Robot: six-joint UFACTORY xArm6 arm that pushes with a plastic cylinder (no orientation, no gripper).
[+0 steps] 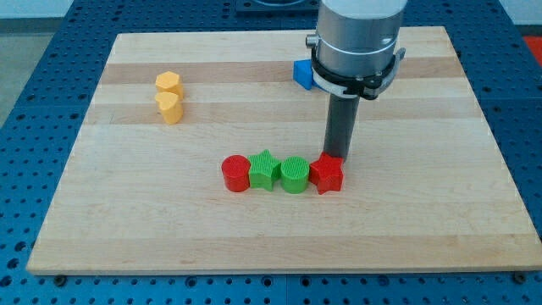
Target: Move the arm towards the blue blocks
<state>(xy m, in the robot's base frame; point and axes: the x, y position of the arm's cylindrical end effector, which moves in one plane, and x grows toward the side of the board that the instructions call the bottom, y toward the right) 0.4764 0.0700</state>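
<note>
A blue block (302,73) lies near the view's top, partly hidden behind the arm's grey body; its shape cannot be made out. My tip (336,158) rests just behind the red star block (327,174), touching or nearly touching its top edge. The blue block is well above the tip in the view and slightly to the left. A row of blocks lies in the middle: a red cylinder (235,174), a green star (265,170), a green cylinder (294,174) and the red star, side by side.
Two orange blocks (168,84) (170,108) sit close together at the view's upper left. The wooden board (423,220) lies on a blue perforated table.
</note>
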